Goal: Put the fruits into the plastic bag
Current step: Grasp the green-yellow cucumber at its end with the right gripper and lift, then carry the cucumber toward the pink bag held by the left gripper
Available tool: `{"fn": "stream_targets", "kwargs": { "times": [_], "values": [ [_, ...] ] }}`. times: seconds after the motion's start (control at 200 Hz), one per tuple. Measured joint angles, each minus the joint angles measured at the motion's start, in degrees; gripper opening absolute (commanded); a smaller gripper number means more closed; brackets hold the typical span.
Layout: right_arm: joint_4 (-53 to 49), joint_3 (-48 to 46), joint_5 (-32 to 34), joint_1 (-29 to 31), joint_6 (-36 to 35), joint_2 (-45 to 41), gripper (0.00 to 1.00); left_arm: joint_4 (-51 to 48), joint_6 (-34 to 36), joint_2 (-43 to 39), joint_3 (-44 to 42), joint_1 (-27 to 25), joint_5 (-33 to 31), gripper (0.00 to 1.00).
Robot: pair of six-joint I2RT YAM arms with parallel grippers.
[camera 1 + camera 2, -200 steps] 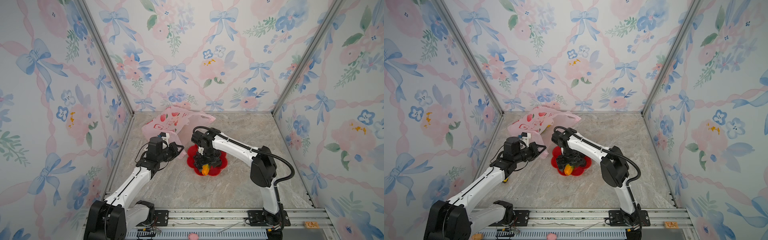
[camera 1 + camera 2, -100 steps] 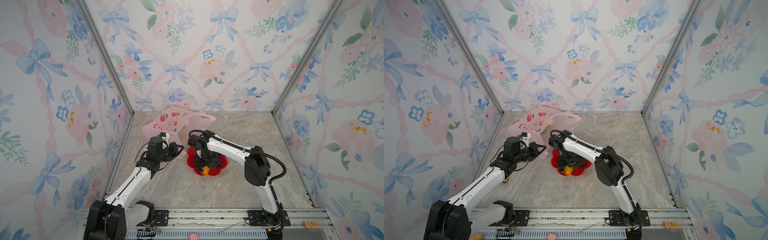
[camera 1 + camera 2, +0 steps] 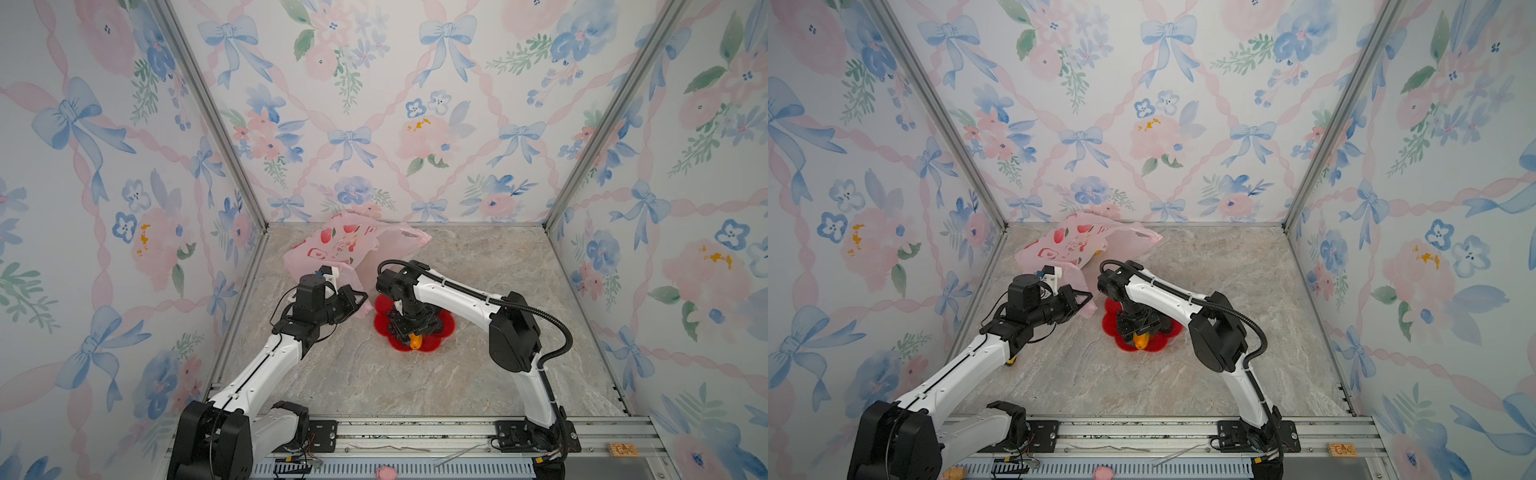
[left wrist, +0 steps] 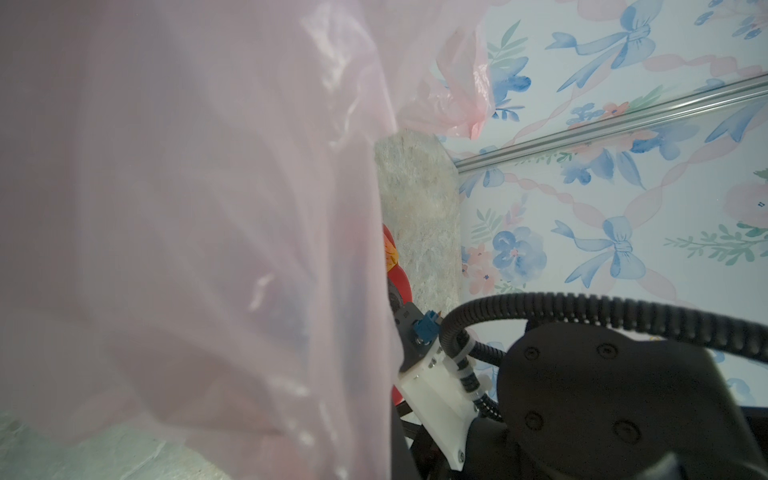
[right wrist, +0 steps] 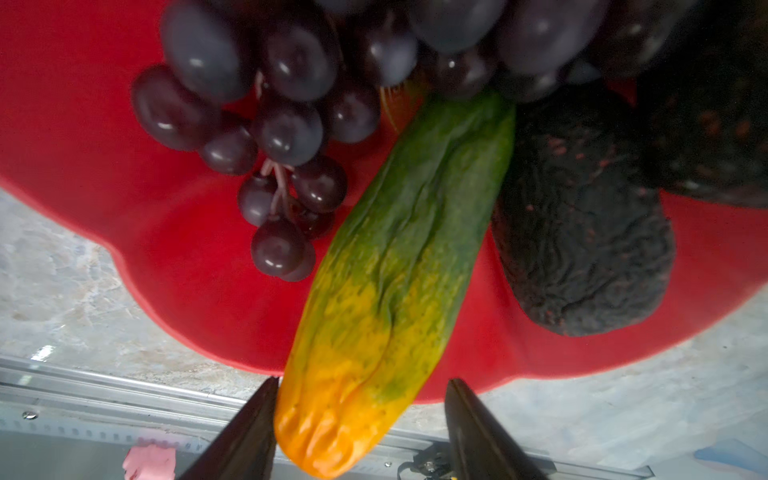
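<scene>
Right fingers (image 5: pixel 249 436) half-open astride long green-yellow toy fruit (image 5: pixel 399 249) on red flower-shaped plate (image 5: pixel 104 145); to be centred before closing. Left fingers (image 3: pixel 351 297) clamped on pink plastic bag (image 3: pixel 332 245) beside plate.

The bag (image 3: pixel 332 249) is thin, translucent, crinkled plastic film with a faint shine. The plate (image 5: pixel 104 137) is smooth glossy plastic. The grapes (image 5: pixel 286 129) are glossy and smooth; the green piece (image 5: pixel 395 270) is creased, softly shiny; the black oval (image 5: pixel 582 232) is matt and wrinkled. The floor (image 3: pixel 478 266) looks like matt marbled stone; the rail (image 3: pixel 415 430) is bare metal.
</scene>
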Motion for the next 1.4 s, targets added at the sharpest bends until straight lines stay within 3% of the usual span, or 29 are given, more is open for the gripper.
{"fn": "stream_targets", "kwargs": {
  "times": [0.12,0.265,0.455,0.99,1.17,1.4],
  "values": [
    [0.04,-0.02,-0.07,0.0,0.15,0.09,0.56,-0.02,0.0,0.0,0.0,0.0,0.02,0.0],
    [0.28,-0.24,0.0,0.02,0.28,0.09,0.35,-0.09,0.0,-0.11,0.0,0.04,0.02,0.0],
    [0.0,-0.42,0.02,0.02,1.31,-0.07,0.23,-0.07,0.0,-1.22,-0.04,0.13,0.02,0.0],
    [-4.31,0.79,-1.03,-2.19,1.53,-10.93,0.2,-0.07,0.0,-1.77,-0.24,0.42,0.02,0.0],
    [-1.38,0.9,-7.13,-5.27,1.75,-16.98,0.19,-0.09,0.02,-1.77,-0.24,0.42,0.07,0.0],
    [12.15,0.15,-18.36,-10.16,4.85,-19.17,0.18,-0.33,0.07,-1.77,-0.24,0.44,0.44,0.0]
  ]
}}
